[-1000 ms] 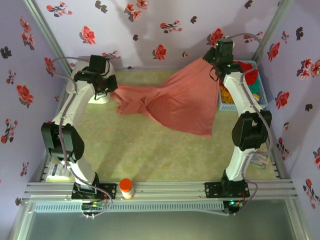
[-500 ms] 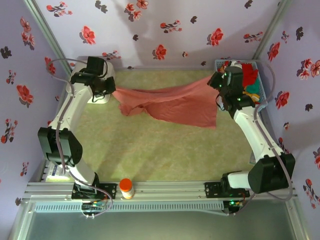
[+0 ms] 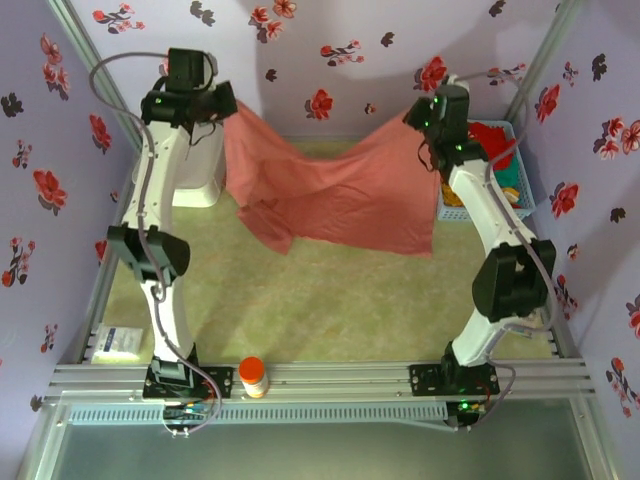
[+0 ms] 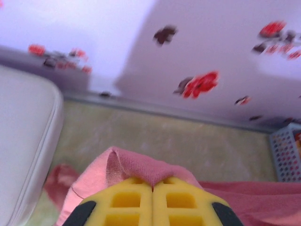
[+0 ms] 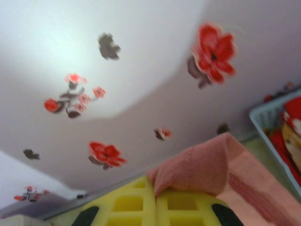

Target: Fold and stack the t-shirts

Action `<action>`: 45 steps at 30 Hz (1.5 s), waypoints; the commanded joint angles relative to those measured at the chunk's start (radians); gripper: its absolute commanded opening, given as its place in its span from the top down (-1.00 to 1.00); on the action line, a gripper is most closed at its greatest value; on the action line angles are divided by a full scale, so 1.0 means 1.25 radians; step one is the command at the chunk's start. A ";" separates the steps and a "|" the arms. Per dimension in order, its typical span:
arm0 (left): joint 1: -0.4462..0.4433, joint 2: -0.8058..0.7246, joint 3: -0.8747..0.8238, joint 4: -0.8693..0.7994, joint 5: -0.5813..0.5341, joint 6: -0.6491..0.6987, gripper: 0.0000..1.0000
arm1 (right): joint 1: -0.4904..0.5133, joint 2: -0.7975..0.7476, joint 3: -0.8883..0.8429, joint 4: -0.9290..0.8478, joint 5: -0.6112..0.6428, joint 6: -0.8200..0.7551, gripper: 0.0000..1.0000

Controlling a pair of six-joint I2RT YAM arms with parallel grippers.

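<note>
A salmon-pink t-shirt hangs stretched in the air between my two raised arms, its lower edge draping toward the green table. My left gripper is shut on its left corner, up by the back wall; pink cloth bulges out between the yellow pads. My right gripper is shut on the right corner, and a fold of the pink cloth lies over its yellow pads. Red, orange-yellow and teal t-shirts lie heaped in the basket at the right.
A white rounded plastic box stands at the back left, just under the left arm. The light-blue lattice basket sits at the back right beside the right arm. An orange-capped bottle stands on the front rail. A small packet lies front left.
Both arms have lifted: the left gripper rose sharply toward the back wall and the right gripper went up too, raising the pink t-shirt from a low sag to hang high.
</note>
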 commanded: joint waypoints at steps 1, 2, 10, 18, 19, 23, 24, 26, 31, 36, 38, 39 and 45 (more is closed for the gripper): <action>0.028 0.062 0.173 -0.055 0.056 -0.005 1.00 | -0.001 0.016 0.131 0.009 0.025 -0.051 1.00; 0.034 0.060 0.180 -0.036 0.066 -0.011 1.00 | -0.001 0.012 0.142 0.022 0.028 -0.059 1.00; 0.038 -0.198 -0.157 0.060 0.106 -0.015 1.00 | 0.004 -0.171 -0.018 -0.046 -0.013 -0.027 1.00; 0.017 -0.617 -0.824 0.149 0.048 -0.050 1.00 | 0.041 -0.515 -0.541 -0.166 0.022 0.066 1.00; 0.011 -0.660 -0.884 0.133 0.035 -0.050 1.00 | 0.045 -0.550 -0.598 -0.189 0.017 0.086 1.00; 0.008 -0.778 -1.057 0.029 -0.032 -0.093 1.00 | 0.082 -0.664 -0.773 -0.271 -0.005 0.164 1.00; 0.008 -0.789 -1.073 -0.015 -0.048 -0.104 1.00 | 0.096 -0.681 -0.800 -0.291 -0.002 0.179 1.00; 0.007 -0.809 -1.105 -0.086 -0.059 -0.113 1.00 | 0.113 -0.715 -0.842 -0.348 -0.001 0.212 1.00; 0.007 -0.862 -1.167 -0.168 -0.065 -0.140 1.00 | 0.125 -0.778 -0.879 -0.484 0.046 0.250 1.00; 0.007 -0.849 -1.142 -0.288 -0.112 -0.115 1.00 | 0.125 -0.774 -0.885 -0.555 0.124 0.250 1.00; 0.005 -0.845 -1.145 -0.322 -0.104 -0.115 1.00 | 0.126 -0.754 -0.890 -0.559 0.123 0.245 1.00; 0.003 -0.844 -1.149 -0.332 -0.099 -0.114 1.00 | 0.125 -0.745 -0.895 -0.559 0.122 0.245 1.00; -0.026 -0.835 -1.205 -0.391 -0.099 -0.123 0.95 | 0.125 -0.724 -0.933 -0.544 0.110 0.247 1.00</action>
